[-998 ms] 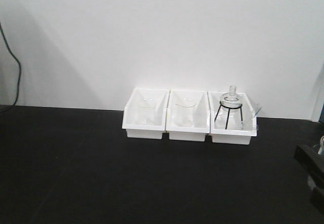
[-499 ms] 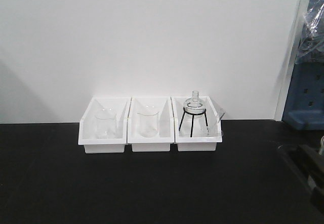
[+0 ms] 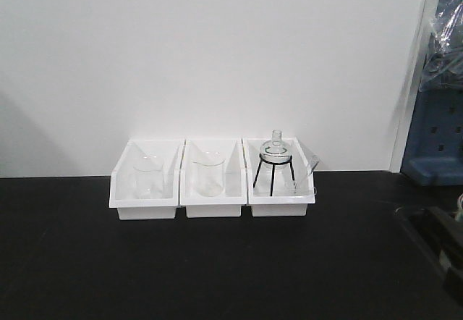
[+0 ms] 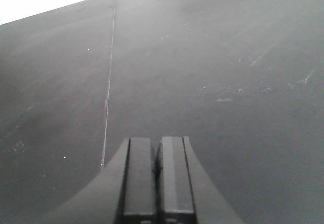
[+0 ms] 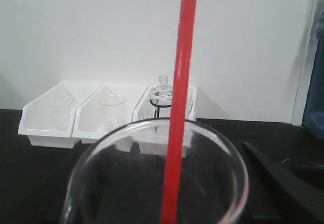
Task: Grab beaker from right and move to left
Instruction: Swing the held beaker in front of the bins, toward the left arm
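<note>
The left hand (image 4: 157, 145) has its two fingers pressed flat together with nothing between them. It hangs over a bare stretch of the dark worktop (image 4: 212, 72), where a thin seam (image 4: 109, 82) runs away from it. It looks parked, out of the way of a job that belongs to the other arm.

The right hand itself does not plainly show. A dark bar (image 5: 276, 181) low on the right of its wrist view may be one finger, so whether that hand is closed on the glass cannot be told. What fills that view is the beaker (image 5: 126, 178), its clear round rim just under the camera, with the red spoon (image 5: 182, 82) rising straight up out of it and off the top edge. The glass sits that close and that central probably because the hand is at it or around it, with the rim level so that the spoon stays leaning inside.

The beaker is thus on the right side of the worktop. The front view does not show it clearly, and the left side (image 3: 65, 262) is not yet reached.

Further back, against the white wall (image 3: 217, 59), three white trays stand side by side and touching. The left tray (image 3: 145, 208) and the middle tray (image 3: 213, 208) each hold a clear beaker without a spoon. The right tray (image 3: 282, 205) holds a round flask (image 3: 275, 150) on a black tripod (image 3: 271, 179). They are well apart from the beaker, so a sideways carry along the front should pass clear of them.
</note>
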### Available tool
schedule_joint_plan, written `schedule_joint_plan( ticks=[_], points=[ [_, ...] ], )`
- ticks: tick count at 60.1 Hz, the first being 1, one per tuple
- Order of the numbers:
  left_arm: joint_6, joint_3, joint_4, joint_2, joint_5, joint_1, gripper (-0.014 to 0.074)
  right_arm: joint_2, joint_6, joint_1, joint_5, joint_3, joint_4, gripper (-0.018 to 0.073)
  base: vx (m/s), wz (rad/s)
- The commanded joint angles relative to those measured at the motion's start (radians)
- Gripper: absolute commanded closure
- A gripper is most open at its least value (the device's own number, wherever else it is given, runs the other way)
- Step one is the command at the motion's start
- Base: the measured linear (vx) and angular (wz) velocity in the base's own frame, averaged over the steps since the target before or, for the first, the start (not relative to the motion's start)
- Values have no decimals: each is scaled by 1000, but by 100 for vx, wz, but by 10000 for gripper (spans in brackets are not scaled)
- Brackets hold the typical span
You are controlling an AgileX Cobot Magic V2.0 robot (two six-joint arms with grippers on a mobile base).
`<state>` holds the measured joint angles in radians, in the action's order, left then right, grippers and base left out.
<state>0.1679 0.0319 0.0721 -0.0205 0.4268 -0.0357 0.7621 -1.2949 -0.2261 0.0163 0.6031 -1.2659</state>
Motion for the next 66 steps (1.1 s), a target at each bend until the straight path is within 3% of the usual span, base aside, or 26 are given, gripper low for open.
schedule_joint_plan(
  ticks=[1,20,27,32,37,47,58,66],
  points=[
    [-1,19,0,-6,-76,-6,603,-7,4,-1,25,33,-8,564,0,0],
    [-1,19,0,-6,-76,-6,603,20,0,1,2,35,-8,564,0,0],
    [-1,19,0,-6,-76,-6,603,117,9,1,51,47,-81,561,0,0],
    [-1,19,0,-6,-76,-6,603,235,28,1,181,87,-206,561,0,0],
    [-1,19,0,-6,-76,-6,603,363,28,1,298,152,-271,561,0,0],
    [-1,19,0,-6,-76,-6,603,623,63,1,433,281,-269,561,0,0],
    [-1,19,0,-6,-76,-6,603,871,286,1,708,373,-257,561,0,0],
    [-1,19,0,-6,-76,-6,603,1016,367,1,871,408,-182,561,0,0]
  ],
)
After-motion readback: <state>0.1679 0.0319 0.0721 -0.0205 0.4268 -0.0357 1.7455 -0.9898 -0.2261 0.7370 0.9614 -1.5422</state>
